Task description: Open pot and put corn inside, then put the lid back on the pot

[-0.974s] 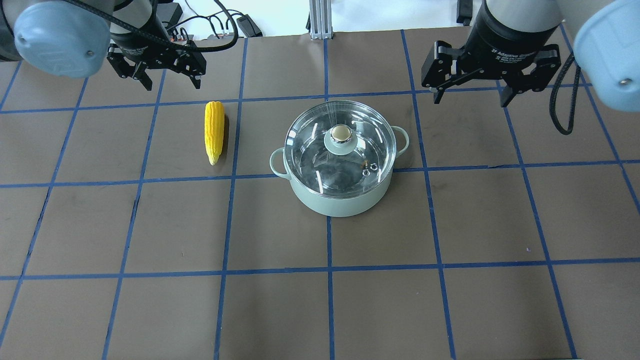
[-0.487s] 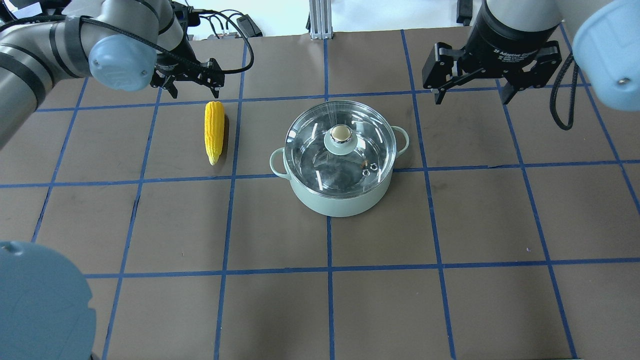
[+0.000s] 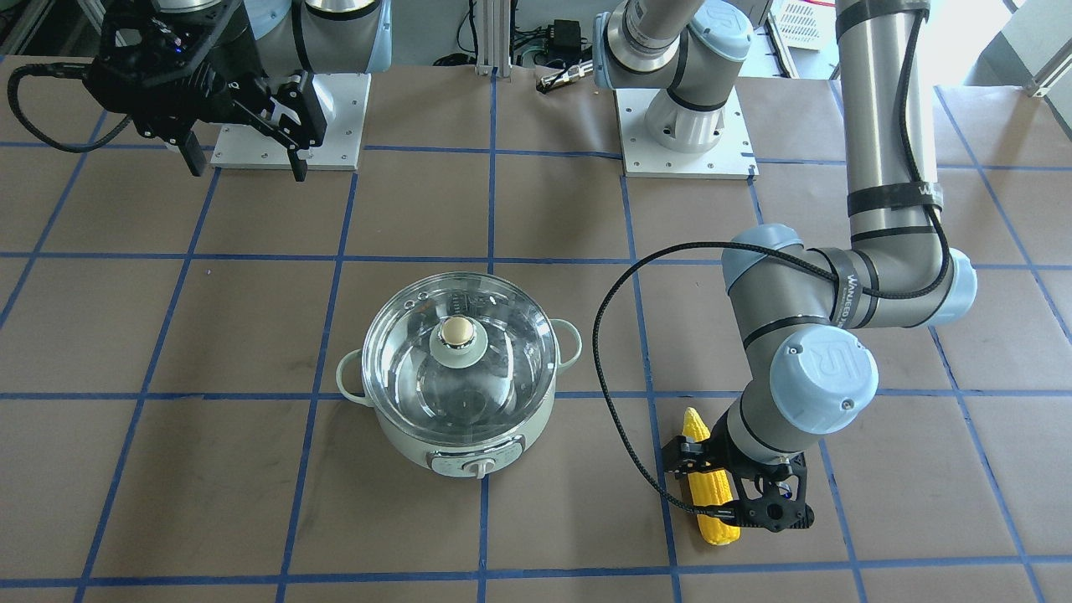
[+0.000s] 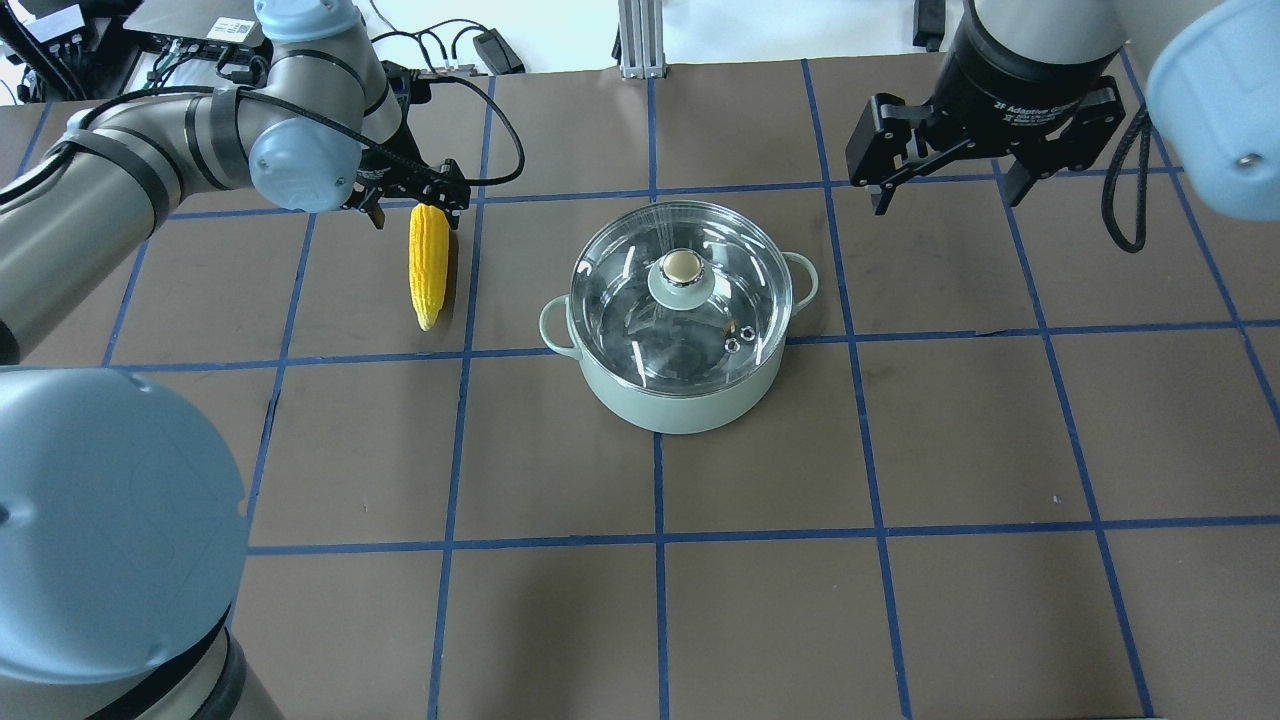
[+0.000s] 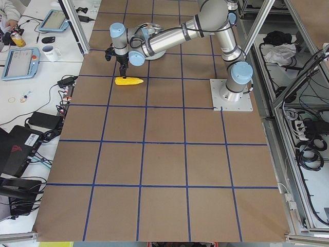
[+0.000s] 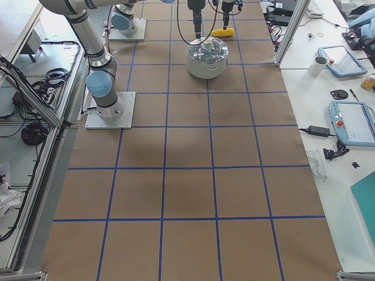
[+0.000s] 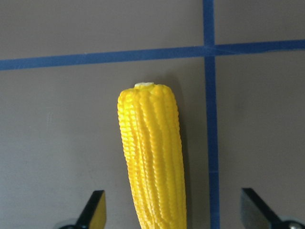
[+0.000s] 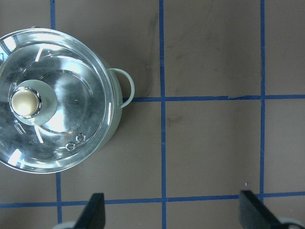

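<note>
A small round pot (image 4: 680, 405) with a pale mint-green body and two loop side handles stands near the middle of the brown table (image 4: 930, 450) marked with a grid of blue tape; in the front-facing view its control knob faces away from the robot. The round clear glass lid (image 4: 681, 283), with a metal rim, pale green centre disc and beige-gold knob, sits closed on the pot, and the shiny steel interior shows through the glass. The yellow tapered corn cob (image 4: 429, 268) lies flat on the table on the robot's left of the pot, apart from it, with its narrow tip pointing toward the robot and its thick end pointing away. The left gripper (image 4: 416, 212) is down low over that thick end with its jaws spread, one black finger on each side of the cob; the left wrist view shows table between each fingertip and the corn, so nothing is grasped. The right gripper (image 4: 945, 195) hangs above the table on the far right of the pot, clear of the near handle, with its jaws wide apart and nothing between them; in its wrist view the lidded pot sits off toward the upper left corner
</note>
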Motion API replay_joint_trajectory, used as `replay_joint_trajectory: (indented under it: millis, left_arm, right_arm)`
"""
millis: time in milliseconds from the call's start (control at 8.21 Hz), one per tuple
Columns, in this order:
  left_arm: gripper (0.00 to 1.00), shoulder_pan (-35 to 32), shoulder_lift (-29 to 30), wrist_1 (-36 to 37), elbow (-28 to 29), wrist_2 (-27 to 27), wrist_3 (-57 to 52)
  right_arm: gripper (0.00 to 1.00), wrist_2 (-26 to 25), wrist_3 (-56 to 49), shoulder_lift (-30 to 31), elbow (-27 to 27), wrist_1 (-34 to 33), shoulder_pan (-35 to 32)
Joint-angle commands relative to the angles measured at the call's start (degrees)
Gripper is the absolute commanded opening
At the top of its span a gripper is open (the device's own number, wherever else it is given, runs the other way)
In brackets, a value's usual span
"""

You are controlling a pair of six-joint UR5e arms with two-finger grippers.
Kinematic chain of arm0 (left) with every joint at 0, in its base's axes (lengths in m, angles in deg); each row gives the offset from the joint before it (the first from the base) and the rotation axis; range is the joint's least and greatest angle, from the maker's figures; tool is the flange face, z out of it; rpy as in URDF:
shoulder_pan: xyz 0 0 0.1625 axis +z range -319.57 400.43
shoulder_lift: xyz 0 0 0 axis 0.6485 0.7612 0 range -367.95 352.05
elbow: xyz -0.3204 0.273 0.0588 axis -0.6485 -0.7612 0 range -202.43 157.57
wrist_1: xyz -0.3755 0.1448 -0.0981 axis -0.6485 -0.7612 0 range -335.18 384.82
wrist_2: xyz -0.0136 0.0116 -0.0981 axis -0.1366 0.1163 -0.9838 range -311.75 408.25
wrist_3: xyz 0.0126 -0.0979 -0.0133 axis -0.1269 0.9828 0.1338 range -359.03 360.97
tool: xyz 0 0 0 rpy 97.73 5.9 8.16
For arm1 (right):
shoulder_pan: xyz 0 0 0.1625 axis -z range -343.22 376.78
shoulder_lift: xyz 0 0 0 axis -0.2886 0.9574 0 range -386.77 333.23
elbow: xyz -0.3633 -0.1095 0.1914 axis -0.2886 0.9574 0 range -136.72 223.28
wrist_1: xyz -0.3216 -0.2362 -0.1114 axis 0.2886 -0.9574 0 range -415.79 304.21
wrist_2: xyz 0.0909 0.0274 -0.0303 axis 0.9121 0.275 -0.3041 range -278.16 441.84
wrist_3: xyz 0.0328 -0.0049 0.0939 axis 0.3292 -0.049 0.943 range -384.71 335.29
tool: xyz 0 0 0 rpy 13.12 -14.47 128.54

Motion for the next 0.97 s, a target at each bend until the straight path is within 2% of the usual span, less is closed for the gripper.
replay_joint_trajectory:
  millis: [0, 487, 730, 852]
  left_arm:
    - [1.00, 0.2, 3.0, 3.9, 0.1, -0.1, -2.3]
    - [1.00, 0.2, 4.4, 4.4, 0.4, 0.1, -3.4]
    - [1.00, 1.2, 5.7, 4.4, 0.6, -0.2, -2.9]
    - [1.00, 1.8, 6.1, 4.4, 0.6, -0.1, -3.0]
  right_arm:
    - [1.00, 0.4, 0.2, -0.1, 0.1, 4.1, -0.3]
    - [1.00, 0.5, 1.6, -1.5, 0.6, 4.4, -0.4]
    - [1.00, 0.6, 5.6, -6.5, 3.4, 3.1, -2.7]
    - [1.00, 0.6, 9.6, -9.7, 4.3, 0.1, -6.0]
